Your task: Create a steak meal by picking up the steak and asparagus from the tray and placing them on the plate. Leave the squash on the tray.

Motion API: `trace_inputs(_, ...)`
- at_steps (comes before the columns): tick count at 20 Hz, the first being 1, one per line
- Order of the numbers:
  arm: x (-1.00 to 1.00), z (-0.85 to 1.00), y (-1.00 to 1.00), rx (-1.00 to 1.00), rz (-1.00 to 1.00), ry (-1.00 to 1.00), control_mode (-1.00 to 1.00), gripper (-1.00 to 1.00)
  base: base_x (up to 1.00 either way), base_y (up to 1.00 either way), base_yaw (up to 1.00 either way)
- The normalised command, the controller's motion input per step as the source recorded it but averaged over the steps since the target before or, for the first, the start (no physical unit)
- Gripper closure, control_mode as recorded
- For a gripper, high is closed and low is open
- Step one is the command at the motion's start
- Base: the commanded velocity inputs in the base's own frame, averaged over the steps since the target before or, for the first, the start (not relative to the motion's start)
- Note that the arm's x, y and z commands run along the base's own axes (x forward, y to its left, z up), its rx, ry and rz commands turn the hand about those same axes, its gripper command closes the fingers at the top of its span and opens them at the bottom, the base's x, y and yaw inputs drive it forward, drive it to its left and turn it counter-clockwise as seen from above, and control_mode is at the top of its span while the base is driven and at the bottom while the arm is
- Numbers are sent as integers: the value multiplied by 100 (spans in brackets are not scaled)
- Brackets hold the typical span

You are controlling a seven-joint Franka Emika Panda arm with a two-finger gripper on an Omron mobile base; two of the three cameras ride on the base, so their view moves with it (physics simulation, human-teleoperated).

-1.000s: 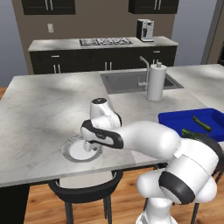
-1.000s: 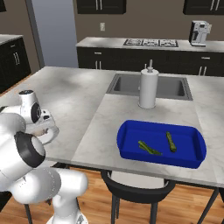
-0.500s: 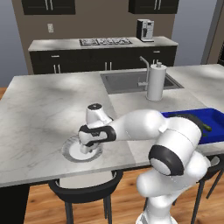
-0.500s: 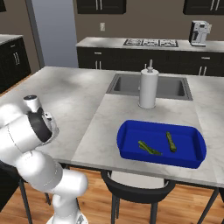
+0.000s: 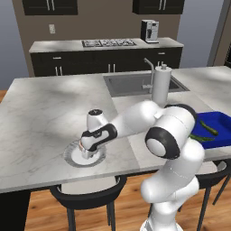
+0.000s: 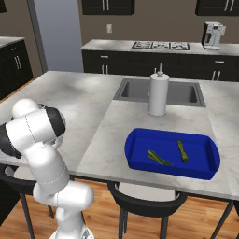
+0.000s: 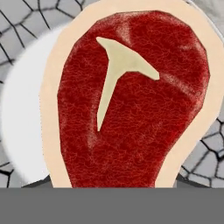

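Note:
The steak (image 7: 131, 100), red with a pale fat rim and a T-shaped bone, sits right in front of the hand camera and hides the fingertips. Under it lies the plate (image 7: 22, 118), white with a grey ribbed rim. My gripper (image 5: 86, 152) points down onto the plate (image 5: 68, 157) near the counter's front edge, shut on the steak. Far to the right stands the blue tray (image 6: 136, 140) with the asparagus (image 6: 158, 158) and the squash (image 6: 182, 151) lying in it. The tray (image 5: 222, 122) pokes out behind my arm.
A white cylinder (image 6: 158, 94) stands by the sink (image 6: 135, 91) behind the tray. Dark stools (image 5: 85, 198) are tucked under the counter's front edge. Bare marble lies between plate and tray.
The hand has drifted a little left and down over the plate with the steak still in it. The tray's contents have not moved.

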Motion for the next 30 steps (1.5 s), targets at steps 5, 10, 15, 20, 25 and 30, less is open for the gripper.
trace_inputs(5, 29, -19, 19, 0, 5, 0, -100, -100, 0, 0, 0)
trace_inputs(10, 8, -3, 3, 0, 2, 0, -100, -100, 0, 0, 0)
trace_inputs(15, -16, 2, -4, 0, 0, -1, -100, -100, 0, 0, 0)
trace_inputs(20, -37, 23, -18, 0, 0, -10, -100, -100, 0, 0, 0)
trace_inputs(25, -54, 73, -57, 1, 0, -22, -100, -100, 0, 0, 0)
trace_inputs(30, -46, 78, -83, 5, 0, -17, -100, -100, 0, 0, 0)
